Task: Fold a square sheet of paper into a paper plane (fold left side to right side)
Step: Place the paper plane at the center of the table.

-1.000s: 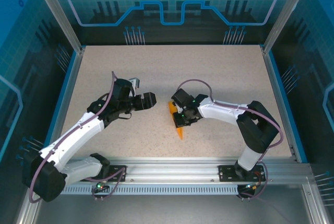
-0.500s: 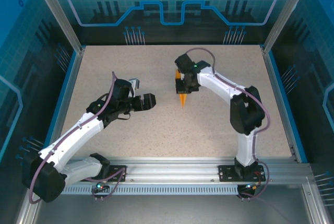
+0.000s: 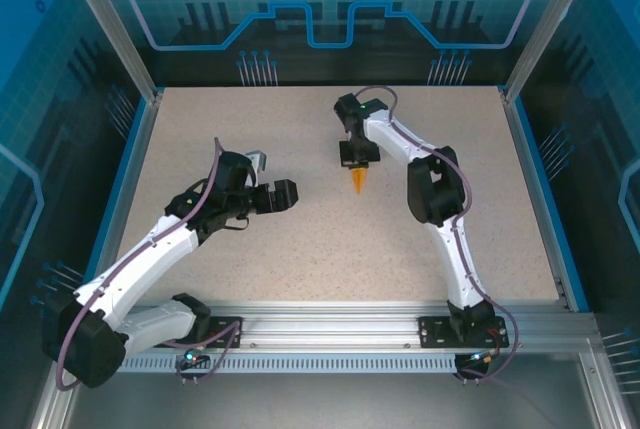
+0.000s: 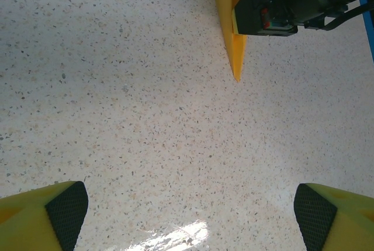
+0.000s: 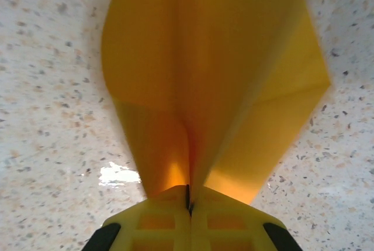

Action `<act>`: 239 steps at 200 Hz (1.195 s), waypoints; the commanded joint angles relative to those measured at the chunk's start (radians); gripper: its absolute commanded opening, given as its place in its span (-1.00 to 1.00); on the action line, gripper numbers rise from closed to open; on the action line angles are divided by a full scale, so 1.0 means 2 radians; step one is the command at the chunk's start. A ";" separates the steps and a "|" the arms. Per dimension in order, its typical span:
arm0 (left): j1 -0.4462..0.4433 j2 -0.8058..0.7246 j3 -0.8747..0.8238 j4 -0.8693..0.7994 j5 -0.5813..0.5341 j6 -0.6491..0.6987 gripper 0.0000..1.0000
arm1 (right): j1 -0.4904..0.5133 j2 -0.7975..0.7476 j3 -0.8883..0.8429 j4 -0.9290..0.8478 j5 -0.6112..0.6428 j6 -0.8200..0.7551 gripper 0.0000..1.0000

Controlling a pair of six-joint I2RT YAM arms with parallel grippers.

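Observation:
The paper plane (image 3: 359, 181) is a narrow bright orange dart, its tip pointing toward the near edge. My right gripper (image 3: 355, 156) is shut on its keel, far out over the back middle of the table. In the right wrist view the wings (image 5: 204, 58) spread apart above the closed gripper (image 5: 189, 198). My left gripper (image 3: 277, 178) stands open to the left of the plane, apart from it, with nothing between its fingers. The left wrist view shows both pads (image 4: 67, 207) wide apart over bare table, and the dart (image 4: 235, 34) ahead in the right gripper (image 4: 274, 11).
The speckled tabletop (image 3: 300, 249) has a blue border (image 3: 125, 179) and aluminium frame posts at the corners. A metal rail (image 3: 330, 324) carrying both arm bases runs along the near edge. The right arm (image 3: 440, 209) is stretched across the right half.
The right arm has stretched out and carried the plane from the near middle toward the back of the table. The left arm stayed put.

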 commanded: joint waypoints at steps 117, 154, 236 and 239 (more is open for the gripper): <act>0.004 0.008 -0.004 -0.007 0.002 0.009 0.93 | 0.001 0.001 -0.002 -0.016 -0.005 -0.016 -0.49; 0.004 0.007 -0.005 -0.008 0.003 0.008 0.93 | 0.002 0.014 -0.005 -0.009 -0.013 -0.015 -0.40; 0.004 0.011 -0.003 -0.010 0.002 0.011 0.95 | 0.005 0.024 0.000 -0.012 -0.020 -0.012 -0.35; 0.005 0.012 -0.002 -0.011 0.002 0.011 0.95 | 0.005 0.024 0.002 -0.012 -0.019 -0.012 -0.35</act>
